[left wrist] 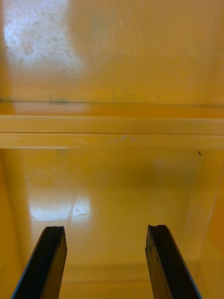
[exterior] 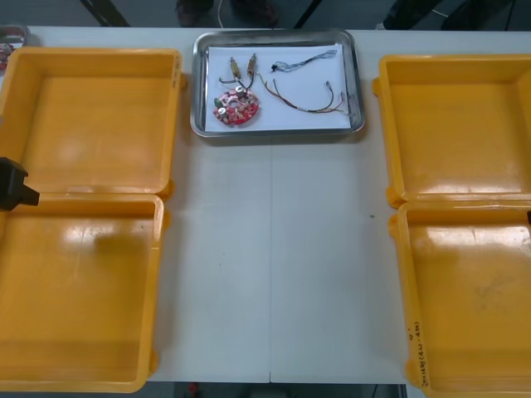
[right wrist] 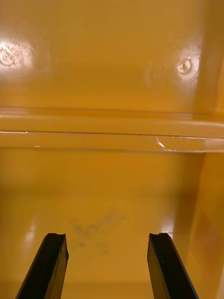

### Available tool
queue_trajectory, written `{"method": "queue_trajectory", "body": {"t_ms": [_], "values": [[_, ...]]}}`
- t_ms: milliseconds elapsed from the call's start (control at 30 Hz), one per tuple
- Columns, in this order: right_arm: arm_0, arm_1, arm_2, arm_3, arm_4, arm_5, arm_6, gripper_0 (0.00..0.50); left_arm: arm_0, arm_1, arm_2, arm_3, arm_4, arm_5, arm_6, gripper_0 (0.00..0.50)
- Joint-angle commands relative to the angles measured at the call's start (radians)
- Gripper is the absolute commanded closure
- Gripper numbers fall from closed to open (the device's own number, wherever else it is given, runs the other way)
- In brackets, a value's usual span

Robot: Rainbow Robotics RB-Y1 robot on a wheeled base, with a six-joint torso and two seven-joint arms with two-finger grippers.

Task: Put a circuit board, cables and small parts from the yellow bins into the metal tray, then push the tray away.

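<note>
The metal tray (exterior: 358,83), white inside, stands at the table's far edge in the middle. In it lie a round red circuit board (exterior: 236,107), a red and yellow cable (exterior: 309,102), a blue and white cable (exterior: 304,60) and small metal parts (exterior: 243,65). My left gripper (left wrist: 106,230) hangs open over the bare floor of the near left yellow bin (exterior: 79,290), with nothing between its fingers. My right gripper (right wrist: 106,236) is open too, over the bare floor of the near right yellow bin (exterior: 473,307).
The far left bin (exterior: 91,116) and far right bin (exterior: 456,124) show bare floors. A black part of my left arm (exterior: 12,184) juts in at the left edge. Another small metal dish (exterior: 10,40) sits at the far left corner. Bare table lies between the bins.
</note>
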Motion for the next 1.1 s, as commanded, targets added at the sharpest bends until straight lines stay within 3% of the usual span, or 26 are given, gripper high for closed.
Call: {"method": "queue_trajectory", "body": {"t_ms": [33,633,1100], "values": [[0.060,-0.036,-0.038,-0.078,-0.015,0.003,-0.052,0.000,0.012,0.044,0.026,-0.026,0.005,0.007,-0.063,0.000],[0.117,0.005,-0.112,-0.106,-0.061,0.003,-0.076,0.000,0.012,0.044,0.026,-0.026,0.005,0.007,-0.063,0.000],[0.126,0.004,-0.113,-0.109,-0.078,0.003,-0.069,0.000,0.012,0.044,0.026,-0.026,0.005,0.007,-0.063,0.000]]}}
